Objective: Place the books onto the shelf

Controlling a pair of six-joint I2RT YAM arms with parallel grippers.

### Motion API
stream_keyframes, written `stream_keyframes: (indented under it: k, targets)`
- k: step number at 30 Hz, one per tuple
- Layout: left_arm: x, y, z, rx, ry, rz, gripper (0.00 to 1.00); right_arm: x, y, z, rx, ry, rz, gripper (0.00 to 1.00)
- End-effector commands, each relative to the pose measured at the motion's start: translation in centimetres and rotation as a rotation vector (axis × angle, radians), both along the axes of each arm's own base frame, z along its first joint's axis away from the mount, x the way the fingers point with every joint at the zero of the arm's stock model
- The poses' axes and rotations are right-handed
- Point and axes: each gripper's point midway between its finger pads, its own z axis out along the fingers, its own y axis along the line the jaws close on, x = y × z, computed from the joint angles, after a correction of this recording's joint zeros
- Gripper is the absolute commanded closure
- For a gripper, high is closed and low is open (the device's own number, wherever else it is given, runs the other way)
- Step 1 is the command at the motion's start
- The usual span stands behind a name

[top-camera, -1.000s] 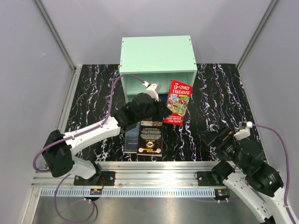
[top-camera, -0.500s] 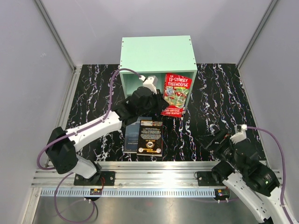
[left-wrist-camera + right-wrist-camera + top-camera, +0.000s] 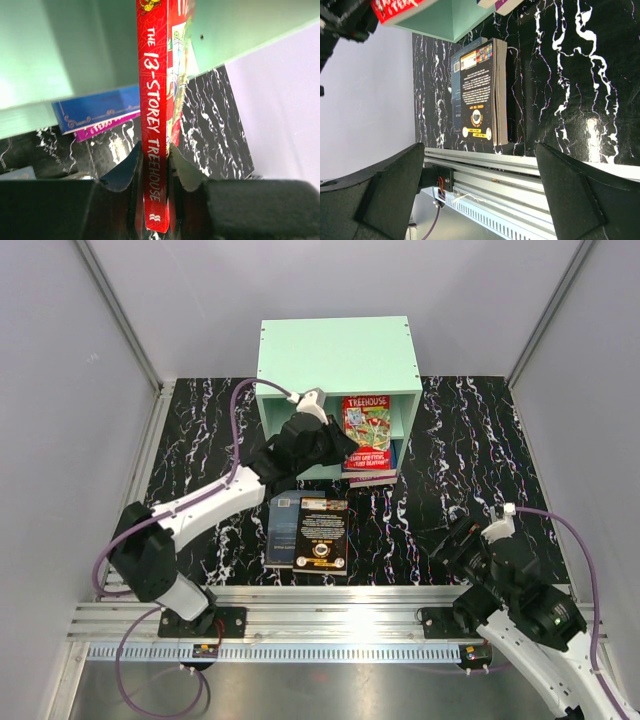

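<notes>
Left claw (image 3: 156, 156) is clenched on the spine of the red Treehouse book (image 3: 152, 100), roughly flat, cover up, just ahead of it at the mouth of the shelf (image 3: 60, 45). Which compartment, I can't tell. Down to the claw's left, the blue book (image 3: 95, 107) and purple book (image 3: 102, 131) lie flat. Danger: its leading edge snags a board, or the thin paperback flops once freed. Right claw (image 3: 480, 150) gapes empty, the black book (image 3: 479, 95) ahead of it on the bench (image 3: 560, 75).
</notes>
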Motion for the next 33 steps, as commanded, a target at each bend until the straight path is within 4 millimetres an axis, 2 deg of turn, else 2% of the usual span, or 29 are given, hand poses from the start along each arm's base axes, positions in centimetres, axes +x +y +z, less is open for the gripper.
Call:
stream_keyframes:
  k: [1, 3, 4, 7, 9, 11, 12, 14, 15, 22, 26, 28, 29, 30, 33]
  targets:
    - [3.7, -1.0, 3.7, -0.106, -0.076, 0.064, 1.0, 0.4, 0.7, 0.7, 0.03, -0.019, 0.013, 0.0]
    - [4.8, -1.1, 3.9, -0.113, -0.056, 0.094, 0.94, 0.4, 0.8, 0.7, 0.03, -0.019, 0.016, 0.0]
    - [5.1, -1.3, 3.0, -0.103, -0.035, 0.104, 0.88, 0.4, 0.8, 0.6, 0.03, -0.017, 0.016, 0.0]
    - [5.9, -1.1, 2.3, -0.124, -0.008, 0.156, 0.74, 0.4, 0.8, 0.5, 0.026, -0.014, 0.015, 0.0]
    - [6.2, -0.9, 1.8, -0.143, 0.011, 0.195, 0.7, 0.4, 0.8, 0.5, 0.028, -0.013, 0.014, 0.0]
    - [6.3, -0.4, 1.7, -0.137, 0.019, 0.225, 0.51, 0.4, 0.7, 0.3, 0.025, -0.008, 0.015, 0.0]
    - [6.5, -0.1, 1.5, -0.136, 0.023, 0.244, 0.28, 0.3, 0.8, 0.4, 0.027, -0.008, 0.02, 0.0]
    - [6.7, 0.1, 1.4, -0.131, 0.025, 0.257, 0.01, 0.3, 0.8, 0.3, 0.026, -0.007, 0.02, 0.0]
    - [6.7, 0.3, 0.9, -0.111, 0.037, 0.265, 0.01, 0.3, 0.8, 0.4, 0.027, -0.008, 0.018, 0.0]
    - [6.8, 0.7, 0.5, -0.066, 0.05, 0.265, 0.01, 1.5, 2.0, -0.2, 0.031, -0.007, 0.034, 0.0]
    - [6.1, 1.9, 0.1, -0.017, 0.069, 0.274, 0.01, 2.7, 3.2, -0.1, 0.032, -0.014, 0.051, 0.0]
    - [5.5, 2.9, 0.9, -0.021, 0.054, 0.285, 0.01, 3.4, 3.8, 0.3, 0.031, -0.022, 0.057, 0.0]
    - [5.0, 3.5, 0.1, 0.003, 0.058, 0.292, 0.01, 3.7, 3.9, 0.4, 0.024, -0.025, 0.058, 0.01]
    - [4.6, 4.1, 1.3, -0.008, 0.036, 0.296, 0.01, 3.8, 4.1, 0.5, 0.023, -0.029, 0.064, 0.01]
    - [3.1, 5.8, 2.5, 0.023, -0.006, 0.3, 0.01, 4.3, 4.6, 0.6, 0.018, -0.03, 0.072, 0.01]
